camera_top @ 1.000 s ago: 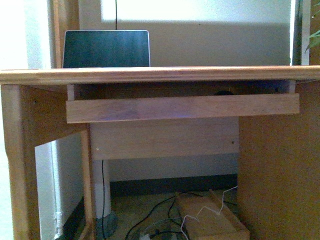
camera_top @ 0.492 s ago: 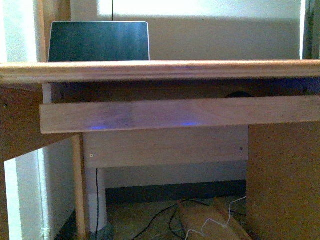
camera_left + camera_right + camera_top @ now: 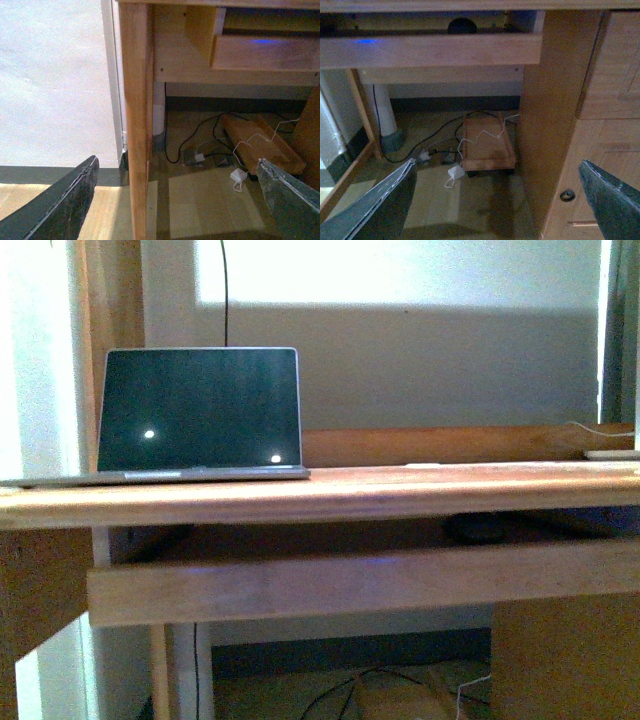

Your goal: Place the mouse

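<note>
An open laptop [image 3: 200, 410] with a dark screen stands at the left of the wooden bench [image 3: 400, 490]. Behind it is a pale wall [image 3: 450, 370], brightly lit along its upper band. Under the benchtop a pull-out tray [image 3: 360, 580] runs across. The mouse [image 3: 478, 530] lies on this tray right of centre, in shadow just beneath the top. At the bench's far right edge rests a flat white item [image 3: 612, 454] with a thin cord, too small to identify.

The left hand [image 3: 176, 161] is spread wide with nothing between its fingers. It hangs low beside the bench's left leg [image 3: 137, 125], above a wood floor strewn with dark cables [image 3: 200, 135]. The right hand [image 3: 497, 163] is likewise spread and empty, facing the tray, where the mouse's dome shows over the front board. Below it a wooden crate [image 3: 487, 145] sits on the floor, and further right is a cupboard door [image 3: 600, 150] with a round knob [image 3: 567, 195].
</note>
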{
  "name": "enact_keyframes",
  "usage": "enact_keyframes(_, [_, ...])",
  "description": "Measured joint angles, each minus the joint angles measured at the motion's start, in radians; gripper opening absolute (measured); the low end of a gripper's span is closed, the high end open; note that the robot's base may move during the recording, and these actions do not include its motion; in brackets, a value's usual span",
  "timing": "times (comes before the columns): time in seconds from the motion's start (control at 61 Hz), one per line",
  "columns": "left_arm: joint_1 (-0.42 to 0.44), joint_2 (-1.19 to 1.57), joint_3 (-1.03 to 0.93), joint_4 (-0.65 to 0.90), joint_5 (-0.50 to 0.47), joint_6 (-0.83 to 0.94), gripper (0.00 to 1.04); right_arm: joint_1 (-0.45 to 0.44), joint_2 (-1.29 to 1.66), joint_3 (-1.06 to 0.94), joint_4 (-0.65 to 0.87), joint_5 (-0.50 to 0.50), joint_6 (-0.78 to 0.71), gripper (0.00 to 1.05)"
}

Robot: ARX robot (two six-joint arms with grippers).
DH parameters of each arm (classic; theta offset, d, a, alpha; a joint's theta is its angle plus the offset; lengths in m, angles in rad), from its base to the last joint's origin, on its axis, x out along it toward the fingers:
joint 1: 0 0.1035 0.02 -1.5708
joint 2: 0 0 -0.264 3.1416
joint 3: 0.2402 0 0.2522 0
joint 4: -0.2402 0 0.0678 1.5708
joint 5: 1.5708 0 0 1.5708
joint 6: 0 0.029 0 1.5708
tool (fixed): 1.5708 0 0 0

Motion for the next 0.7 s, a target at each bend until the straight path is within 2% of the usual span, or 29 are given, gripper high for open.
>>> enact_keyframes(0.328, [0.0, 0.0, 0.0, 0.0, 0.001, 0.0, 0.97, 0.0, 0.0, 0.0, 0.0, 0.001, 0.0, 0.97])
enact_keyframes(0.426, [0.028, 0.123, 0.069, -0.158, 0.196, -0.032, 0.97, 0.0, 0.0, 0.0, 0.0, -0.001, 0.0, 0.97])
enact_keyframes(0.475, [0.026, 0.227, 0.085, -0.159, 0.277, -0.001, 0.97, 0.0, 0.0, 0.0, 0.0, 0.0, 0.0, 0.97])
enact_keyframes(0.59, [0.067, 0.492, 0.125, 0.001, 0.369, 0.142, 0.97, 0.0, 0.0, 0.0, 0.0, 0.0, 0.0, 0.97])
enact_keyframes(0.705, [0.106, 0.777, 0.2, 0.253, 0.35, 0.367, 0.97, 0.0, 0.0, 0.0, 0.0, 0.0, 0.0, 0.97])
